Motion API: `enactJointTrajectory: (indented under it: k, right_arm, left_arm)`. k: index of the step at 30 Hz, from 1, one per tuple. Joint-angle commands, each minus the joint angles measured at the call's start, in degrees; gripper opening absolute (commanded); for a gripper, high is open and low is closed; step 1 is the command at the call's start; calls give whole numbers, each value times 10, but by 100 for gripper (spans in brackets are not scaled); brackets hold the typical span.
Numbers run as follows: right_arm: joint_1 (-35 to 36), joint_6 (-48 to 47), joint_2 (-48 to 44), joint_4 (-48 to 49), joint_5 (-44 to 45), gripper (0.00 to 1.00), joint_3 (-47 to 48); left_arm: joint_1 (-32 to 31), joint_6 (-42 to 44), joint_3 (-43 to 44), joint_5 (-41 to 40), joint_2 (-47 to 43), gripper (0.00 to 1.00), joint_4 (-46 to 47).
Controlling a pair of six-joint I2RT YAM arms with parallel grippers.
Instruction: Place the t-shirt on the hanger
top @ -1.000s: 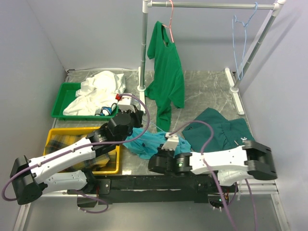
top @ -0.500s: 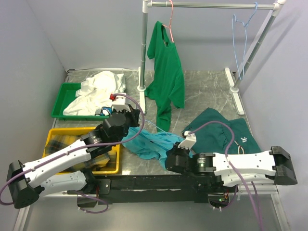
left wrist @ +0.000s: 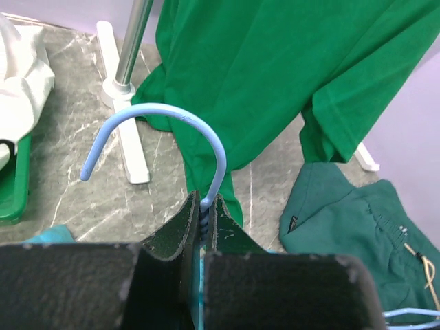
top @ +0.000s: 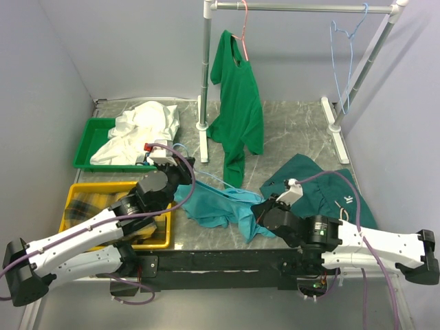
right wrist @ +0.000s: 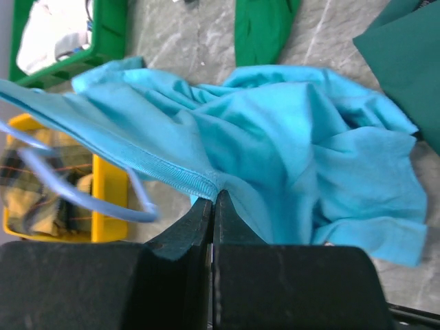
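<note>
Two pinches, one per arm.
The left gripper (left wrist: 205, 203) nips the hanger (left wrist: 218, 148) just under its hook; the right gripper (right wrist: 212, 203) nips the t-shirt (right wrist: 295, 144) by its ribbed edge, near the table's (top: 289, 130) front edge.

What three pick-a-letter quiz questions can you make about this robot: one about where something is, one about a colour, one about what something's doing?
1. The right fingers are: A. wide open; B. shut on the t-shirt; C. shut on nothing.
2. The hanger in the left fingers is: A. pink; B. light blue; C. yellow.
3. The green shirt is: A. hanging from the rail; B. in the left fingers; C. in the right fingers.

Answers:
1 B: the right wrist view shows them pinching its hem.
2 B: the hook sticking up from them is light blue.
3 A: it dangles under the rail, away from both arms.
</note>
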Motion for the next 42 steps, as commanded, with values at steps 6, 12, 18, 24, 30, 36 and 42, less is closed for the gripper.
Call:
enactJointTrajectory:
  k: [6, 12, 18, 24, 30, 36, 42]
  right_arm:
    - [-17, -36, -35, -61, 16, 0, 17]
    - [-24, -63, -35, -97, 26, 0, 63]
    - [-25, -106, -15, -129, 27, 0, 124]
    - [-25, -141, -15, -146, 25, 0, 163]
    - [-26, -190, 1, -172, 23, 0, 225]
    - [-51, -282, 45, -146, -39, 0, 298]
    - [-106, -365, 113, -74, -147, 0, 356]
  left_arm:
    - [4, 26, -9, -48, -17, 1, 11]
    - [4, 31, -29, -57, -25, 1, 23]
    - [3, 29, -21, -78, -12, 1, 11]
    - [2, 40, -12, -82, -2, 1, 16]
    - [-8, 52, 9, -111, 13, 1, 1]
    - [-45, 99, 39, -139, 24, 1, 14]
    - [-74, 156, 86, -126, 32, 1, 29]
